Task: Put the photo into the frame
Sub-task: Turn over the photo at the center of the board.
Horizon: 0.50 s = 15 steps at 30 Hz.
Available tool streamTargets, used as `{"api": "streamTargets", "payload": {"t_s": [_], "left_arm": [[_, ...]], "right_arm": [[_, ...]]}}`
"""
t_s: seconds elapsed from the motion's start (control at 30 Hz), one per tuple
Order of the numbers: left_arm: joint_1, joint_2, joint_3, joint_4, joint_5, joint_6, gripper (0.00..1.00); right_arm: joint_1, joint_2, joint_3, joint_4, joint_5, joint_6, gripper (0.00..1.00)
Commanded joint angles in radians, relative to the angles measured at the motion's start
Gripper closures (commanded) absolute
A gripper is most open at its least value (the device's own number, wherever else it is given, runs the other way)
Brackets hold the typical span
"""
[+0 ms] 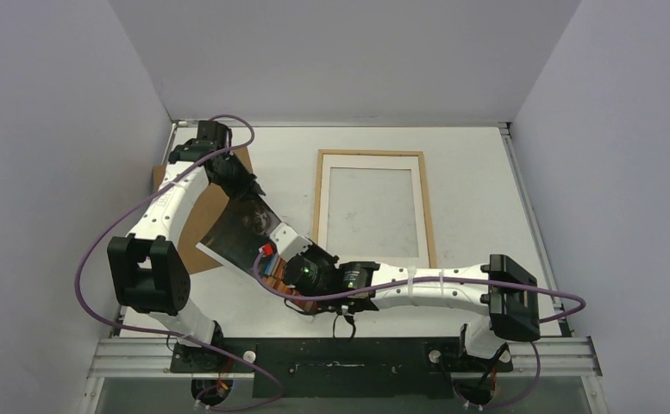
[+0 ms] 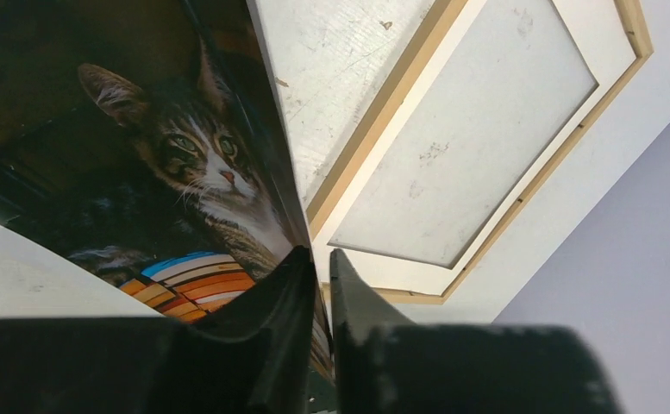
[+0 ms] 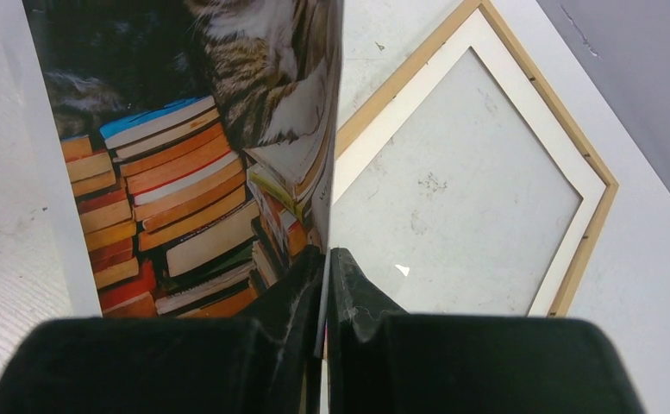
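The left claw (image 2: 318,255) and the right claw (image 3: 326,252) are each clamped on an edge of the photo (image 1: 243,226). The photo is held curved above the tabletop (image 1: 473,172), beside the flat-lying frame (image 1: 318,198).

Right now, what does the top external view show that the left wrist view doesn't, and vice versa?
Top external only: both arms whole, the brown backing panel under the left arm, and the frame with its near side hidden behind the right arm. Left wrist only: the cat's face on the photo, and the left fingers closed on its edge, seen up close. Both: the photo's printed side, and the frame lying flat with no photo in it.
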Motion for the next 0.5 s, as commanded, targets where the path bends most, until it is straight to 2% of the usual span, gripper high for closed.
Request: {"api": "streamTargets", "payload": {"t_s": [0.0,0.07,0.1,0.2,0.3,0.33,0.47], "left_arm": [[-0.001,-0.031,0.005,0.02,-0.002,-0.005,0.93],[0.0,-0.034,0.011,0.019,-0.005,-0.001,1.0],[0.0,-0.037,0.014,0.017,-0.006,0.002,1.0],[0.0,-0.046,0.03,0.007,-0.014,0.016,1.0],[0.002,-0.055,0.059,-0.008,-0.035,0.046,1.0],[0.005,-0.057,0.073,-0.019,-0.045,0.059,1.0],[0.027,-0.06,0.139,-0.056,-0.079,0.134,1.0]], "right_arm": [[0.007,-0.014,0.04,0.012,0.022,0.008,1.0],[0.007,-0.027,0.036,0.008,0.011,0.023,0.91],[0.007,-0.036,0.031,0.011,0.002,0.028,0.83],[0.007,-0.085,0.0,0.038,-0.039,0.03,0.48],[0.002,-0.145,-0.049,0.104,-0.131,0.009,0.3],[-0.007,-0.169,-0.061,0.119,-0.155,0.016,0.24],[-0.04,-0.258,-0.097,0.149,-0.271,0.035,0.18]]}}
